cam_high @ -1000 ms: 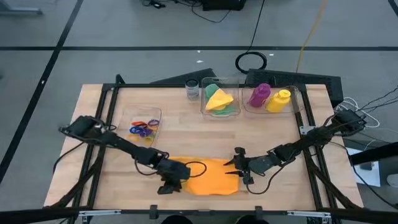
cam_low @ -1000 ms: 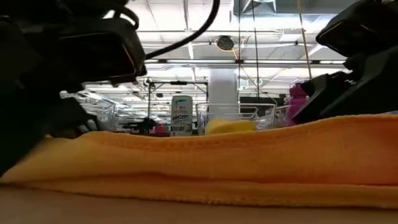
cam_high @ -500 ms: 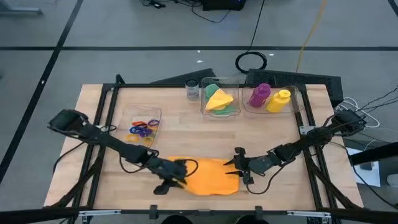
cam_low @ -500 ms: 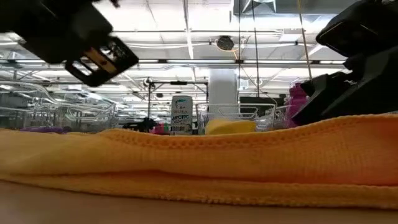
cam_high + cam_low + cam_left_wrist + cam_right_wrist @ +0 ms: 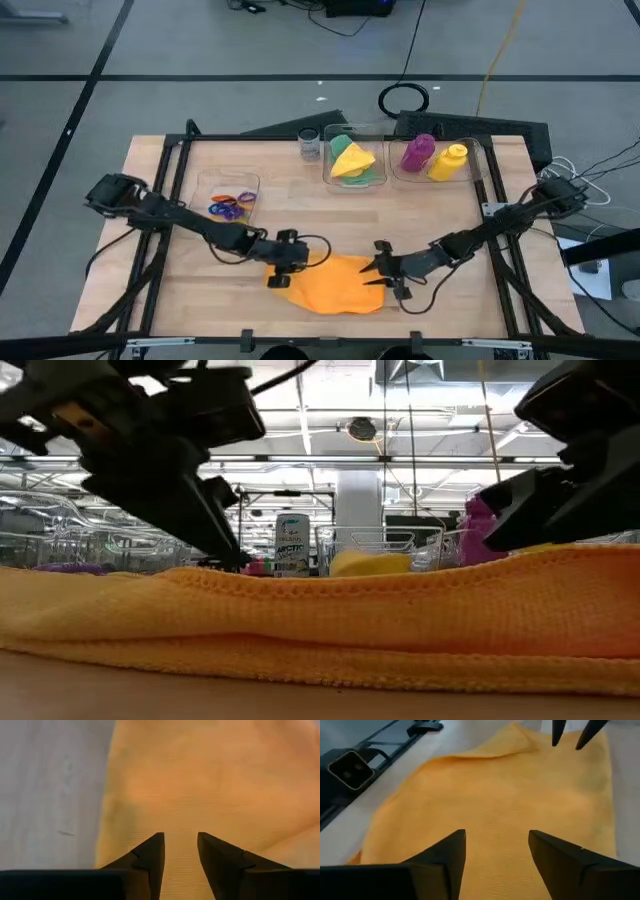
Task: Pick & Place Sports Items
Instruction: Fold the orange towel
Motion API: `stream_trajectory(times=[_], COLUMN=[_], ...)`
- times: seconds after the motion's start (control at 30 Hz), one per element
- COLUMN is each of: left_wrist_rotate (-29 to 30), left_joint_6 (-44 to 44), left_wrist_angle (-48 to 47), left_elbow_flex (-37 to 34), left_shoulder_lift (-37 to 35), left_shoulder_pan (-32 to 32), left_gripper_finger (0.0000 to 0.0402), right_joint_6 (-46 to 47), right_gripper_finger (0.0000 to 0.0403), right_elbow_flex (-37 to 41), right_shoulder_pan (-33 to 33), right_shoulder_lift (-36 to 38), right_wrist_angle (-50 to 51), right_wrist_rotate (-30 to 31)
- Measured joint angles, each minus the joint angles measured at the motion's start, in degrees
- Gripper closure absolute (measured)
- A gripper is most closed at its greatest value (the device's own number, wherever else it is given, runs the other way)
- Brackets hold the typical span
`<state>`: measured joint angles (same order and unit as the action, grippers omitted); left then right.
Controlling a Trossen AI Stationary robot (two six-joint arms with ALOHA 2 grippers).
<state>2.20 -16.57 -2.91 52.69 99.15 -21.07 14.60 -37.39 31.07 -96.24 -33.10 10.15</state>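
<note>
Lying on the wooden table [image 5: 300, 200], the orange cloth [image 5: 335, 287] sits between both parted grippers.

- Even, bright light falls from above across the table [image 5: 420, 215] in the high view, with only faint, short shadows under the arms.
- In the low view the ceiling lamps [image 5: 300, 420] glare white, and the arms stand against them as dark, nearly featureless shapes.
- The orange cloth [image 5: 330, 630] close to the low camera is in sharp focus, its weave and stitched edge clearly visible.
- The left wrist view is soft and hazy; the cloth's weave barely shows.
- The right wrist view is brighter, with the pale table washed out towards its edges.
</note>
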Motion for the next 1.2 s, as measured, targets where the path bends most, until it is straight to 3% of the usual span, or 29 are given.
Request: stream_trajectory(times=[0.37, 0.8, 1.03, 1.2], left_wrist_rotate=[-0.8, 8.8, 7.3, 4.5], left_joint_6=[-0.1, 0.2, 1.5, 4.2], left_wrist_angle=[0.7, 0.5, 1.3, 3.6], left_elbow_flex=[0.0, 0.0, 0.0, 0.0], left_shoulder_lift=[5.5, 5.9, 5.9, 5.3], left_shoulder_pan=[1.6, 7.8, 12.5, 12.3], left_gripper_finger=[0.0300, 0.0300, 0.0300, 0.0300], right_joint_6=[2.7, -0.9, -3.2, -5.0], right_gripper_finger=[0.0264, 0.0264, 0.0264, 0.0264], right_elbow_flex=[0.0, -0.2, -0.2, -0.1], right_shoulder_pan=[-0.4, -6.9, -11.0, -10.5], right_shoulder_lift=[-4.6, -4.5, -4.4, -2.7], right_wrist_angle=[1.4, 10.2, 13.9, 14.3], right_wrist_rotate=[-1.3, 0.3, 1.6, 2.0])
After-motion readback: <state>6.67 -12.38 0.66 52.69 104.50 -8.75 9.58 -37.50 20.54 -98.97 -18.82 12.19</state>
